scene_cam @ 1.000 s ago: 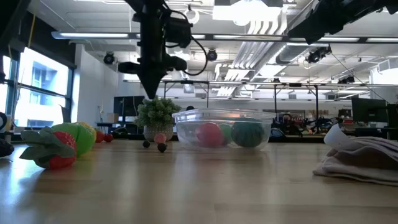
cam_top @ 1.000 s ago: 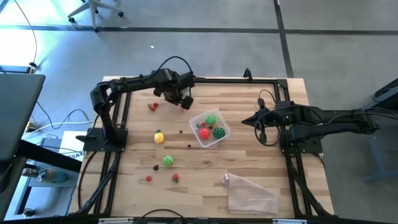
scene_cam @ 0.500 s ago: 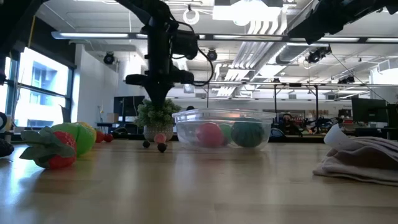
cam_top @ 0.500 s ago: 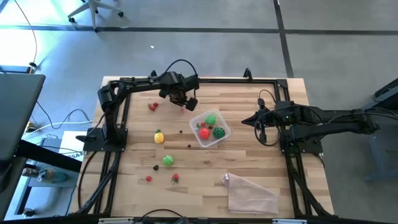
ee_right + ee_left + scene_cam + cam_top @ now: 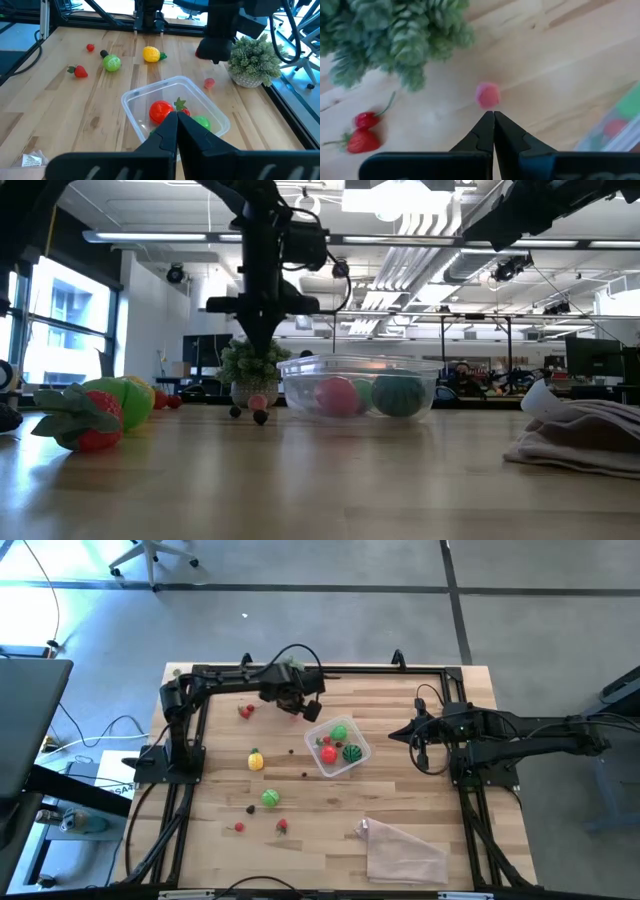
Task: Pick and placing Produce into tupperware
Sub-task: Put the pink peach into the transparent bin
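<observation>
1. High view: the tupperware (image 5: 337,746) is a small clear tub with rounded corners, sitting on the wooden table (image 5: 420,802) near its middle and turned at a slant.
2. Inside the tupperware lie a red fruit (image 5: 328,752), a plain green ball (image 5: 339,732) and a striped green melon ball (image 5: 352,753).
3. More produce lies loose on the left-arm side of the tupperware: a yellow fruit (image 5: 256,759), a green ball (image 5: 270,798), a strawberry (image 5: 282,826), a small red piece (image 5: 239,828) and red cherries (image 5: 245,711).
4. Tiny dark berries (image 5: 304,775) sit just beside the tupperware's left-arm edge.
5. The left gripper (image 5: 297,712) hangs just off the tupperware's far corner, its fingers pressed together and holding nothing.
6. In the left wrist view a small pink ball (image 5: 487,95) lies on the wood just ahead of those closed tips, apart from them, with the tupperware's rim at the picture's edge.
7. A bushy grey-green leafy clump (image 5: 254,60) stands beyond the tupperware, near the pink ball.
8. The right gripper (image 5: 394,735) waits on the tupperware's other side, apart from it, fingers pressed together and empty.
9. A folded pinkish-beige cloth lies flat, well apart from the tupperware, toward the near edge.
</observation>
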Action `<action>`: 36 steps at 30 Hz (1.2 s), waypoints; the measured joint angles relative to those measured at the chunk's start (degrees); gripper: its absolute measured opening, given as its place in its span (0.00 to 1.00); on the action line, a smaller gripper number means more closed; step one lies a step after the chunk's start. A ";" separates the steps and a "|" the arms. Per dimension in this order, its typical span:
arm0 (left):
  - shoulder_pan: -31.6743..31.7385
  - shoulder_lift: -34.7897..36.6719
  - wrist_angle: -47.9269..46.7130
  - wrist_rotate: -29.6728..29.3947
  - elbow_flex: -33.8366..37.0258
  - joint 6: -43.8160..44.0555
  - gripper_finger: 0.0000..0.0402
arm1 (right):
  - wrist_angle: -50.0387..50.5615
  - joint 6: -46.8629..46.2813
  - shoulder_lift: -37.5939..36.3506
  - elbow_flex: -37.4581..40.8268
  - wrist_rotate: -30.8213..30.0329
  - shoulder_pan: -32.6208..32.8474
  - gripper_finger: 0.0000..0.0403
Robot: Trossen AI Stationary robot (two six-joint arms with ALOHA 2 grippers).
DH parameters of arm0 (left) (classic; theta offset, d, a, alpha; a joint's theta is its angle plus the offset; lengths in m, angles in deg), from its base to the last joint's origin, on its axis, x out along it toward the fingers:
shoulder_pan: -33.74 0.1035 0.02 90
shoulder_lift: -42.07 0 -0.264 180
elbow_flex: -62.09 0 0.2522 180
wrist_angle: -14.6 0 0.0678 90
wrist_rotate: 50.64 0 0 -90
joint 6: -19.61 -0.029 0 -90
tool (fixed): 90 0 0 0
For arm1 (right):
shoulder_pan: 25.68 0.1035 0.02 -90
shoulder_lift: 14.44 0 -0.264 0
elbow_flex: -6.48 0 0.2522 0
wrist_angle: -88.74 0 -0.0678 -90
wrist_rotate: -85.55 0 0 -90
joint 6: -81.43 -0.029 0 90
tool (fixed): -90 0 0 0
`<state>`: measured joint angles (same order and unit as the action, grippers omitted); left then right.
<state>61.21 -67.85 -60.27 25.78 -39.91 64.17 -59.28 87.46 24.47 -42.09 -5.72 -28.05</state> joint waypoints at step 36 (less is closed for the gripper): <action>-0.82 0.05 12.03 -2.62 10.46 23.47 0.00 | 0.01 0.00 0.00 0.00 0.00 0.00 0.00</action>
<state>60.40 -67.81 -48.24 23.16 -29.45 87.64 -59.27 87.46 24.47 -42.09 -5.72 -28.05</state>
